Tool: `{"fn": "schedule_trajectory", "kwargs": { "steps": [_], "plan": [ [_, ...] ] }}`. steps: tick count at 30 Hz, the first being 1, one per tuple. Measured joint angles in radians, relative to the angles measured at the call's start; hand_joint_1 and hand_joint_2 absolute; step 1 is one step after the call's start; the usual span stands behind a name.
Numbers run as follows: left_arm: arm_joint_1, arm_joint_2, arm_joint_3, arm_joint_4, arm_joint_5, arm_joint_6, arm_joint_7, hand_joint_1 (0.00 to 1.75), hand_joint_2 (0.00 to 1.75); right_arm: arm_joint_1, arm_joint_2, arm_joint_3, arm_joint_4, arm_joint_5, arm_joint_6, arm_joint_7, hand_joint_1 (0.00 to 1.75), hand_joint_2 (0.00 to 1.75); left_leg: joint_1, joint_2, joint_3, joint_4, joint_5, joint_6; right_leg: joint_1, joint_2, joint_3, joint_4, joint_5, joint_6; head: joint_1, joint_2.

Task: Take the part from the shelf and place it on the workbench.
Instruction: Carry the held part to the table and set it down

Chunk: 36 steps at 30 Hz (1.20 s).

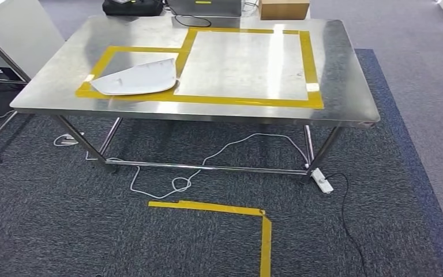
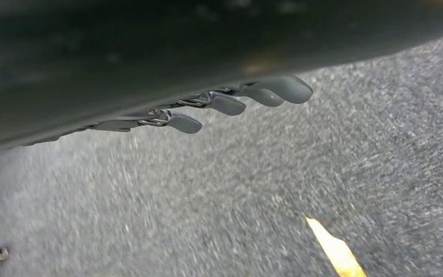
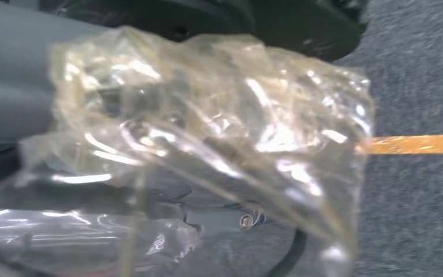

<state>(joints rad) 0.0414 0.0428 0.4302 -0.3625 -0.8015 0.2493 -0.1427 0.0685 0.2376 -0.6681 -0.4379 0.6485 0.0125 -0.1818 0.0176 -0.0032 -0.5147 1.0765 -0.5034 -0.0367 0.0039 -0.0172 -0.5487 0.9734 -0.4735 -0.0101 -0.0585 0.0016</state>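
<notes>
Right hand (image 3: 29, 115) grips crinkly clear-bagged part (image 3: 207, 133) — left hand (image 2: 225, 104) fingers loose, empty.

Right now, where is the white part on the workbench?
Head view: the white part lies flat inside the smaller taped rectangle, at the workbench's left side.

One steel workbench (image 1: 346, 86) stands on grey carpet. Two yellow-taped rectangles mark its top: a small one (image 1: 95, 69) on the left and a large one (image 1: 308, 63) on the right. One white curved part (image 1: 138, 78) lies in the small rectangle. At the far edge sit one black bag (image 1: 132, 7) and one cardboard box (image 1: 284, 8). One power strip (image 1: 323, 180) lies on the floor, along with one yellow tape corner (image 1: 254, 212).
</notes>
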Motion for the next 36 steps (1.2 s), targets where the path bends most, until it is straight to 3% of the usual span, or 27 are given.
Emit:
{"fn": "schedule_trajectory", "kwargs": {
  "steps": [2,4,5,7,9,10,11,12,14,16,18,20,21,24,25,26,27,28,29,30,32,34,36],
  "plan": [
    [-0.003,-0.014,0.018,0.022,0.003,0.010,-0.011,0.00,0.00,0.013,0.010,-0.006,-0.035,-0.002,0.019,0.018,0.00,0.00,-0.004,-0.002,0.044,-0.080,-0.010,0.010,0.002,-0.002,-0.018,0.011,0.012,0.010,-0.001,0.000],
    [-0.003,-0.029,0.030,0.044,0.002,0.019,-0.016,0.00,0.00,0.030,0.022,-0.015,-0.075,-0.003,0.039,0.039,0.00,0.00,-0.006,-0.002,0.042,-0.098,-0.010,0.023,0.000,-0.001,-0.029,0.015,0.021,0.022,-0.002,0.000],
    [-0.004,-0.037,0.035,0.052,0.002,0.022,-0.016,0.00,0.00,0.039,0.028,-0.020,-0.095,-0.003,0.048,0.049,0.00,0.00,-0.005,-0.002,0.036,-0.103,-0.007,0.031,-0.001,0.002,-0.039,0.024,0.008,0.028,0.000,0.000],
    [-0.007,-0.051,0.043,0.065,0.002,0.027,-0.017,0.00,0.00,0.056,0.039,-0.029,-0.136,-0.002,0.064,0.065,0.00,0.00,-0.003,0.001,0.020,-0.111,0.002,0.048,-0.004,0.009,-0.074,0.095,-0.061,0.038,0.006,0.000],
    [-0.008,-0.061,0.052,0.074,0.002,0.030,-0.019,0.00,0.00,0.069,0.049,-0.038,-0.171,0.000,0.077,0.077,0.00,0.00,-0.008,0.004,-0.002,-0.109,0.018,0.060,-0.005,0.013,-0.112,0.227,-0.143,0.041,0.010,0.000],
    [-0.009,-0.065,0.055,0.079,0.002,0.030,-0.019,0.00,0.00,0.074,0.054,-0.042,-0.185,0.001,0.080,0.080,0.00,0.00,-0.010,0.006,-0.013,-0.108,0.026,0.062,-0.005,0.013,-0.118,0.280,-0.161,0.041,0.010,0.000],
    [-0.009,-0.068,0.058,0.083,0.003,0.030,-0.019,0.00,0.00,0.078,0.058,-0.046,-0.198,0.001,0.083,0.083,0.00,0.00,-0.013,0.007,-0.023,-0.107,0.035,0.063,-0.005,0.013,-0.111,0.303,-0.156,0.040,0.010,0.000],
    [-0.010,-0.071,0.061,0.086,0.004,0.031,-0.019,0.00,0.00,0.082,0.061,-0.050,-0.210,0.002,0.085,0.085,0.00,0.00,-0.015,0.008,-0.034,-0.106,0.043,0.063,-0.005,0.013,-0.085,0.290,-0.133,0.038,0.010,0.000],
    [-0.012,-0.075,0.069,0.091,0.011,0.030,-0.019,0.00,0.00,0.086,0.066,-0.058,-0.232,0.006,0.091,0.089,0.00,0.00,-0.019,0.007,-0.052,-0.102,0.058,0.061,-0.003,0.015,0.012,0.162,-0.080,0.025,0.010,0.000],
    [-0.012,-0.079,0.079,0.093,0.020,0.030,-0.019,0.00,0.00,0.087,0.073,-0.068,-0.253,0.010,0.099,0.092,0.00,0.00,-0.022,0.007,-0.063,-0.099,0.073,0.054,0.001,0.017,0.109,0.016,-0.074,0.014,0.009,0.000],
    [-0.013,-0.080,0.088,0.095,0.025,0.029,-0.019,0.00,0.00,0.088,0.081,-0.077,-0.269,0.013,0.103,0.093,0.00,0.00,-0.021,0.007,-0.070,-0.099,0.090,0.043,0.005,0.017,0.134,-0.039,-0.083,0.011,0.009,0.000],
    [-0.014,-0.080,0.097,0.097,0.027,0.029,-0.019,0.00,0.00,0.091,0.088,-0.086,-0.278,0.015,0.105,0.095,0.00,0.00,-0.019,0.006,-0.078,-0.095,0.088,0.031,0.003,0.014,0.115,-0.043,-0.067,0.004,0.011,0.000],
    [-0.013,-0.081,0.100,0.099,0.027,0.029,-0.019,0.00,0.00,0.093,0.091,-0.089,-0.283,0.016,0.107,0.096,0.00,0.00,-0.018,0.005,-0.086,-0.079,0.060,0.024,0.000,0.012,0.104,-0.044,-0.055,-0.003,0.009,0.000],
    [-0.011,-0.082,0.108,0.102,0.032,0.027,-0.019,0.00,0.00,0.094,0.098,-0.099,-0.294,0.023,0.113,0.097,0.00,0.00,-0.012,0.004,-0.122,0.076,-0.093,0.006,-0.002,0.007,0.065,-0.042,-0.020,-0.015,0.001,0.000],
    [-0.012,-0.082,0.111,0.102,0.034,0.026,-0.019,0.00,0.00,0.095,0.100,-0.102,-0.297,0.024,0.115,0.098,0.00,0.00,-0.010,0.004,-0.130,0.137,-0.121,0.002,-0.002,0.005,0.051,-0.038,-0.010,-0.015,0.001,0.000],
    [-0.013,-0.082,0.114,0.103,0.035,0.024,-0.020,0.00,0.00,0.095,0.100,-0.104,-0.299,0.024,0.116,0.098,0.00,0.00,-0.008,0.004,-0.128,0.179,-0.121,-0.002,-0.002,0.004,0.035,-0.032,0.001,-0.013,0.001,0.000],
    [-0.013,-0.082,0.117,0.103,0.036,0.023,-0.020,0.00,0.00,0.095,0.101,-0.107,-0.301,0.024,0.117,0.098,0.00,0.00,-0.006,0.004,-0.113,0.191,-0.098,-0.004,-0.003,0.003,0.017,-0.024,0.010,-0.010,0.001,0.000],
    [-0.014,-0.082,0.120,0.103,0.037,0.022,-0.021,0.00,0.00,0.095,0.102,-0.109,-0.303,0.024,0.117,0.098,0.00,0.00,-0.004,0.004,-0.082,0.168,-0.065,-0.006,-0.004,0.002,-0.002,-0.013,0.017,-0.007,0.001,0.000],
    [-0.015,-0.081,0.122,0.103,0.036,0.021,-0.023,0.00,0.00,0.095,0.103,-0.112,-0.306,0.024,0.119,0.098,0.00,0.00,-0.002,0.004,-0.036,0.115,-0.037,-0.008,-0.005,0.002,-0.021,-0.002,0.024,-0.003,0.000,0.000],
    [-0.016,-0.081,0.123,0.103,0.035,0.020,-0.025,0.00,0.00,0.095,0.104,-0.115,-0.309,0.024,0.121,0.098,0.00,0.00,0.000,0.003,0.018,0.041,-0.028,-0.008,-0.004,0.002,-0.037,0.010,0.029,0.002,0.000,0.000],
    [-0.019,-0.081,0.125,0.104,0.031,0.020,-0.030,0.00,0.00,0.096,0.106,-0.118,-0.316,0.024,0.124,0.098,0.00,0.00,-0.002,0.001,0.097,-0.081,-0.049,0.002,-0.002,0.001,-0.058,0.027,0.042,0.013,0.000,0.000],
    [-0.019,-0.082,0.127,0.105,0.028,0.021,-0.032,0.00,0.00,0.098,0.107,-0.120,-0.320,0.020,0.126,0.098,0.00,0.00,-0.007,0.001,0.105,-0.115,-0.058,0.022,-0.003,0.000,-0.068,0.029,0.062,0.024,0.002,0.000],
    [-0.018,-0.085,0.129,0.107,0.026,0.021,-0.033,0.00,0.00,0.103,0.107,-0.121,-0.322,0.016,0.126,0.099,0.00,0.00,-0.007,0.006,0.082,-0.114,-0.037,0.044,-0.007,0.004,-0.080,0.042,0.041,0.034,0.002,0.000]
  ]
}}
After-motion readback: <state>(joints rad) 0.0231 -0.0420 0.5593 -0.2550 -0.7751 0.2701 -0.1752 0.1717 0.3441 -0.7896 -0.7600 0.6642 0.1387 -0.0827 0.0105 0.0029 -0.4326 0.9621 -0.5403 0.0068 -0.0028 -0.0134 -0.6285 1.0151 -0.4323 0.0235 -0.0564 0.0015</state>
